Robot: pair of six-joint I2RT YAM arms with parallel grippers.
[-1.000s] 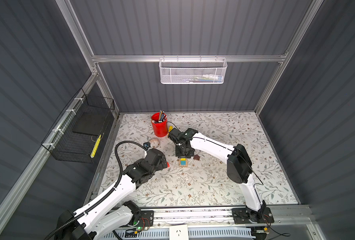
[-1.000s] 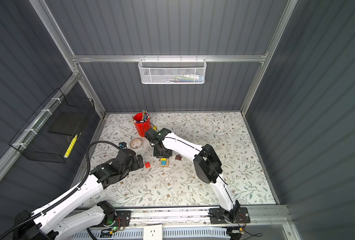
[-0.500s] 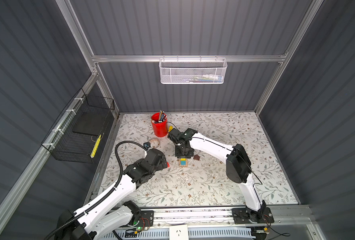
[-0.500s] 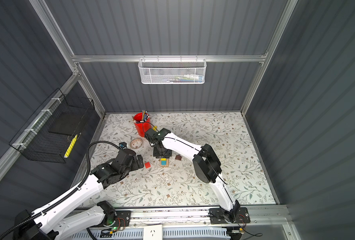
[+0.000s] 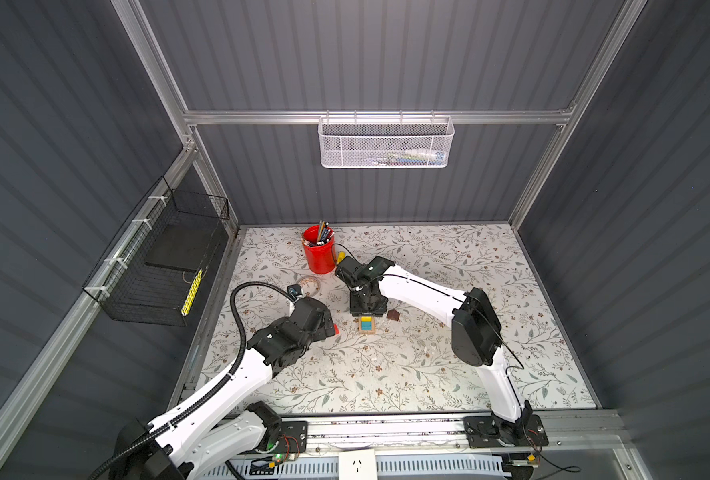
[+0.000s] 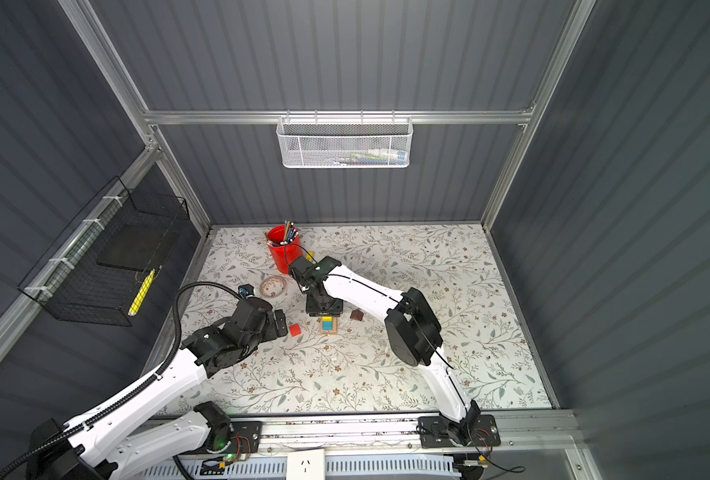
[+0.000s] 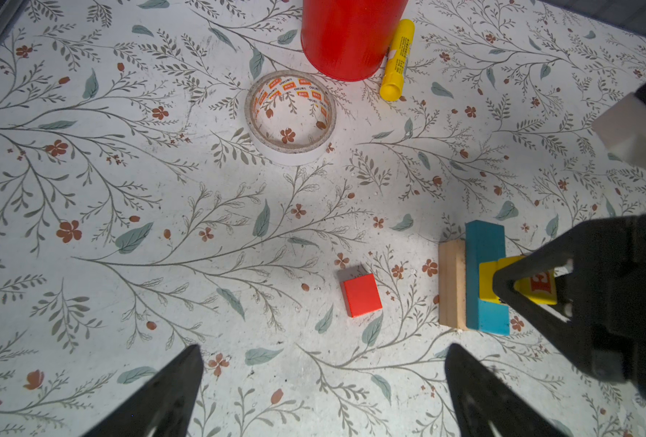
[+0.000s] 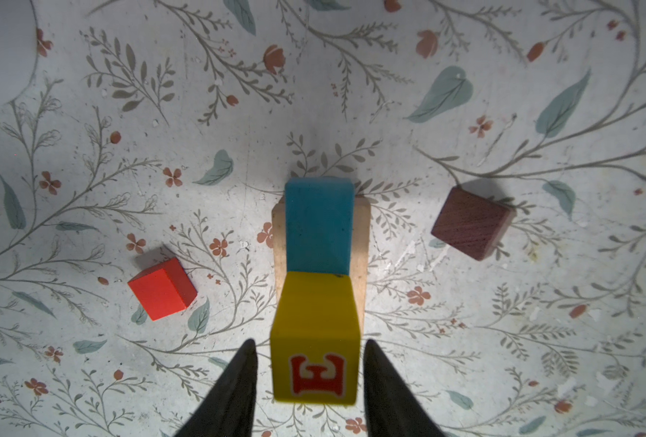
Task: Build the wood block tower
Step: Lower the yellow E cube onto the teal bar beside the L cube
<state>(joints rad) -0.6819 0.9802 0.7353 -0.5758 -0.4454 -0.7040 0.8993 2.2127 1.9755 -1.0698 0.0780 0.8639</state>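
floral tabletop (image 5: 428, 374) bears a yellow cube (image 8: 316, 340) atop the blue oblong (image 8: 318, 223), right gripper (image 8: 310, 342) jaws parted beside it, left gripper (image 7: 324, 346) jaws spread near the red cube (image 7: 361, 293).

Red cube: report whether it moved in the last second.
No. In a top view the red cube sits unchanged relative to the red pen cup.
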